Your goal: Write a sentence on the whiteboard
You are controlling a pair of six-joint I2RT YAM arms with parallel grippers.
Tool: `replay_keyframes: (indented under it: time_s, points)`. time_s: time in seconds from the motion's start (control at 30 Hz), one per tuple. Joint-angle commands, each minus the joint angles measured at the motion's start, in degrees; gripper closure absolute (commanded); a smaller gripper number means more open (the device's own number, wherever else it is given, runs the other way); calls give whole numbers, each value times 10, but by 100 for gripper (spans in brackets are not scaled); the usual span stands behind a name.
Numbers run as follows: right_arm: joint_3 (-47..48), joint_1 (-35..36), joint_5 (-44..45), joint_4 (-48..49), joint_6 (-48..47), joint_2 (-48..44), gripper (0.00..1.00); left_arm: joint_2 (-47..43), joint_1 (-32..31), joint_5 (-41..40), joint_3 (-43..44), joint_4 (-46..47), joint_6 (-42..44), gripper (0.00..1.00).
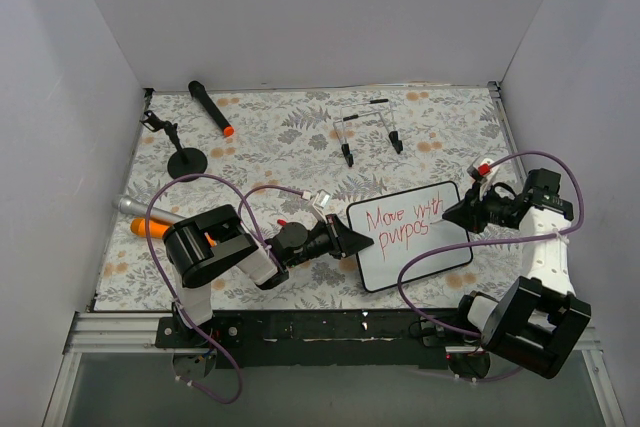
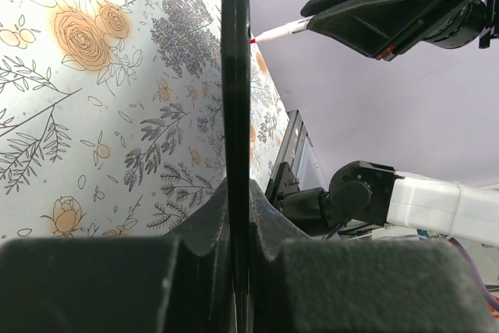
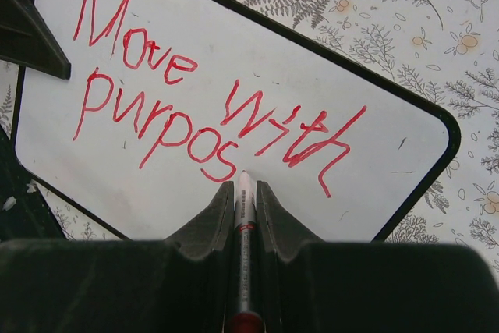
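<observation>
My left arm lies low across the floral cloth [image 1: 280,137], stretched out to the right from its base. Its wrist is rolled so that my left gripper [image 1: 350,239] bites the left edge of the whiteboard [image 1: 420,255]. In the left wrist view, the 2 fingers are clamped tight on the thin black frame, 1 on each face of the board [image 2: 234,76].

My right arm rises from its base, the forearm running away from me, and the wrist bends left over the board's right side. My right gripper [image 3: 244,193] is closed on a marker [image 3: 244,220], which lies straight along the slot between its fingers.

The whiteboard is held above the cloth between my 2 grippers, a little askew. The sentence [image 3: 195,107] so far reads "Move with" over "purpos" in red. The marker's tip meets the board just after the last "s".
</observation>
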Motion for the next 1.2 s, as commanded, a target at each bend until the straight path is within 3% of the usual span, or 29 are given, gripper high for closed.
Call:
replay_keyframes:
  time_s: [0.0, 0.6, 1.17]
  points:
    - [-5, 8, 4, 21, 16, 5, 99, 0, -4, 8, 2, 104, 20, 100]
    - [-11, 13, 30, 44, 35, -2, 99, 1, -4, 9, 3, 104, 20, 100]
    - [-13, 13, 47, 115, 109, -18, 99, 2, -4, 8, 1, 106, 21, 100]
